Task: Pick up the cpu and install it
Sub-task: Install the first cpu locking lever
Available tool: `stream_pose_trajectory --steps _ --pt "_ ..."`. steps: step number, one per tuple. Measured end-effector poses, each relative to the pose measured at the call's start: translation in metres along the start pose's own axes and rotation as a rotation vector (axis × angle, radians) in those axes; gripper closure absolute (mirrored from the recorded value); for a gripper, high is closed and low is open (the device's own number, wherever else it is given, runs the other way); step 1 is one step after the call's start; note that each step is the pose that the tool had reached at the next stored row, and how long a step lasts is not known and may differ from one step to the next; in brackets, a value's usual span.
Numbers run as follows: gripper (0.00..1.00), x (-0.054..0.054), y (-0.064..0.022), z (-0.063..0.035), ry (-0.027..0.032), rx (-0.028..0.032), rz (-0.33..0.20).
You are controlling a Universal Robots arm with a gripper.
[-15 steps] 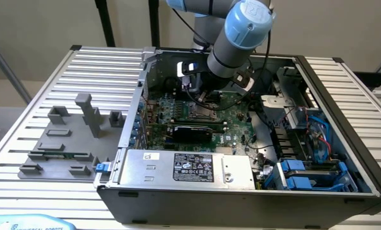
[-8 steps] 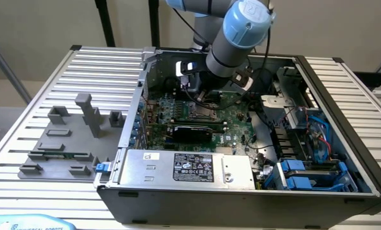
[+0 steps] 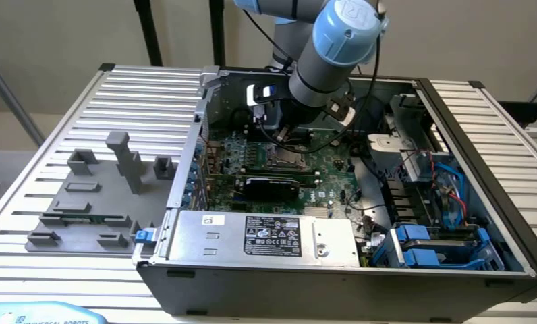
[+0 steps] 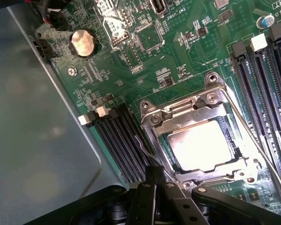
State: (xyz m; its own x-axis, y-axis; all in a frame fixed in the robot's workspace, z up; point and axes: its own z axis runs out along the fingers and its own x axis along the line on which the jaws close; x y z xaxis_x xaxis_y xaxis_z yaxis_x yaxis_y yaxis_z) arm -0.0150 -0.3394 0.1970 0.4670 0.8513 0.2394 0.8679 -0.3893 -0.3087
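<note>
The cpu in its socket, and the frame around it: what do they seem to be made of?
The cpu: its top looks like brushed metal, pale silvery-beige, throwing back a soft glare. The socket frame: probably polished steel, bright and mirror-like, with screw heads at its corners. The motherboard under them looks like glossy green lacquered circuit board.

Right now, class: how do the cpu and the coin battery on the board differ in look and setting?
The cpu is square with a pale metal top; the coin battery is round and coppery. The cpu sits inside a silver metal socket frame; the battery sits in a small holder near the board's edge. The cpu looks clearly larger than the battery. Both lie flat on the green motherboard.
</note>
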Motion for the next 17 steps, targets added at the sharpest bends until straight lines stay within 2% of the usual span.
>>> stream_pose_trajectory --steps 9,13,17 --pt "0.89 0.0007 0.0012 -0.0002 -0.0013 -0.0005 -0.001" --pt "0.89 0.0007 0.0013 -0.0002 -0.0091 -0.0064 0.000" --pt "0.89 0.0006 0.0014 0.0001 -0.0164 -0.0152 0.000"
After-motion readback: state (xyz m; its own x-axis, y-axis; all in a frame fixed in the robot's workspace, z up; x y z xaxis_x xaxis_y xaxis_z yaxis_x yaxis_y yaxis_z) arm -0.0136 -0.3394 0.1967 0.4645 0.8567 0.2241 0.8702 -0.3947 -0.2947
